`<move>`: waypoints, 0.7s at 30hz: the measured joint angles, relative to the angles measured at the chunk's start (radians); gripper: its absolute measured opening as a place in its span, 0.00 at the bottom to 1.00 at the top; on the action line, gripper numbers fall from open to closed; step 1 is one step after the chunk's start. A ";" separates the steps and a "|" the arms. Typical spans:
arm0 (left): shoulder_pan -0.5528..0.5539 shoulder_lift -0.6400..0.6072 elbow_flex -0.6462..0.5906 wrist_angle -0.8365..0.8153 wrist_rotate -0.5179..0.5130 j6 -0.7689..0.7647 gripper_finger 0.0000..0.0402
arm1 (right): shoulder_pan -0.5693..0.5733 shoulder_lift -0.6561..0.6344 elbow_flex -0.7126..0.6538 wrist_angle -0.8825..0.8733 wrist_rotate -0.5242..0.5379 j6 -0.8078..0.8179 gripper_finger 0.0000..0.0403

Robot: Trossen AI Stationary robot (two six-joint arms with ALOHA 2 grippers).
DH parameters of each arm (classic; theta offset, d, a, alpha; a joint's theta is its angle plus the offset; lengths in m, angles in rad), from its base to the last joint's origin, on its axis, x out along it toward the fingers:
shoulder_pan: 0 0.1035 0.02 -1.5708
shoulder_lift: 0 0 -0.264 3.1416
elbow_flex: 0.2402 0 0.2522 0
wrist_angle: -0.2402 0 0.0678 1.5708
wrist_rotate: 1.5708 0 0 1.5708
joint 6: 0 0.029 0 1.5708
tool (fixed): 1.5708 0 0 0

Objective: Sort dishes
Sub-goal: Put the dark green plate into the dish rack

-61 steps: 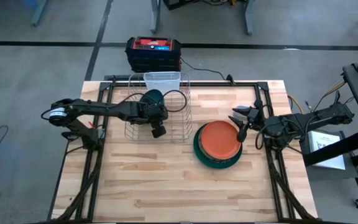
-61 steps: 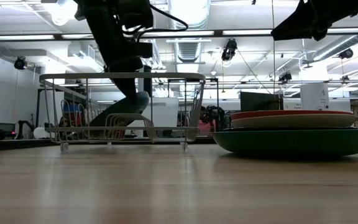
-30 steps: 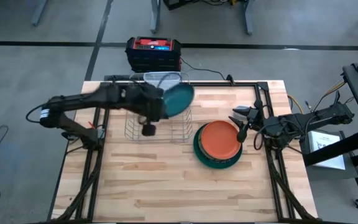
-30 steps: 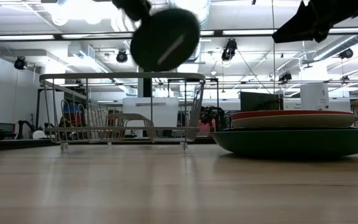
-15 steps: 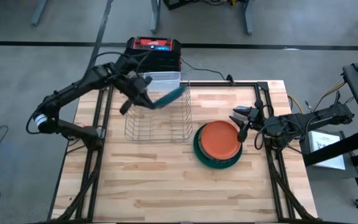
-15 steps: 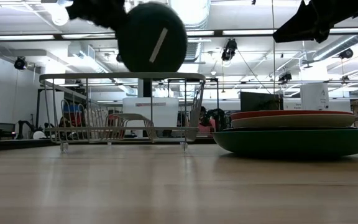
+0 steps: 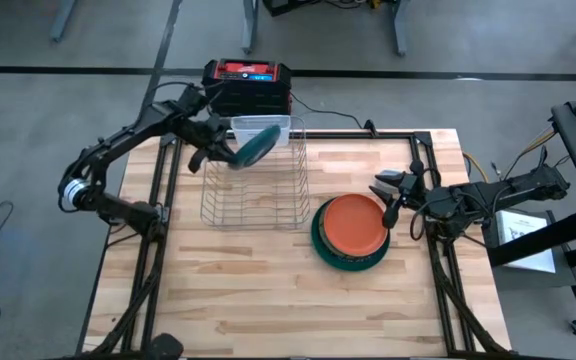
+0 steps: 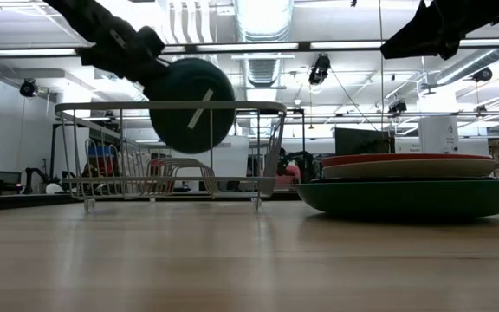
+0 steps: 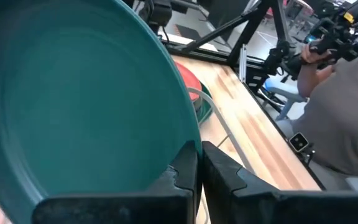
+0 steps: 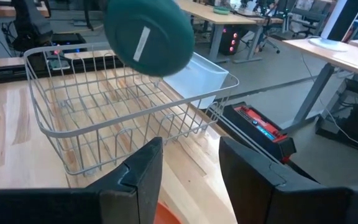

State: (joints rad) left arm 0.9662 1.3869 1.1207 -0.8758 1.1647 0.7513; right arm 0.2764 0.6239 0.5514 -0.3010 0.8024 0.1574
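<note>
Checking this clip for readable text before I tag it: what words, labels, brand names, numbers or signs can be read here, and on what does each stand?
No text can be read in these pictures.
Red and black case behind the table: a blue label on top, too small to read.
Teal plate held by the left gripper: a pale sticker on its underside, no print readable.
White sheet by the right arm: print too small to read.

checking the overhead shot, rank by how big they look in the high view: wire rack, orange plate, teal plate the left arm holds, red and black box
1. wire rack
2. red and black box
3. orange plate, close to the box
4. teal plate, seen tilted, so it looks smallest
</note>
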 joint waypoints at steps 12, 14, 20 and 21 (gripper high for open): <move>0.000 0.206 0.172 -0.519 -0.019 0.345 0.00 | 0.000 0.000 0.000 0.000 0.000 0.000 0.38; 0.000 0.252 0.217 -0.618 -0.019 0.434 0.00 | 0.000 0.000 0.000 0.000 0.000 0.000 0.37; 0.000 0.363 0.350 -0.693 -0.026 0.515 0.00 | 0.000 0.000 0.000 -0.001 0.001 0.002 0.37; 0.000 0.375 0.368 -0.692 -0.034 0.516 0.00 | 0.000 0.000 0.000 0.000 0.000 0.005 0.37</move>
State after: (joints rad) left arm 0.9661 1.7621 1.4888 -1.5679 1.1311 1.2671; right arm 0.2764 0.6239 0.5514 -0.3012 0.8028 0.1626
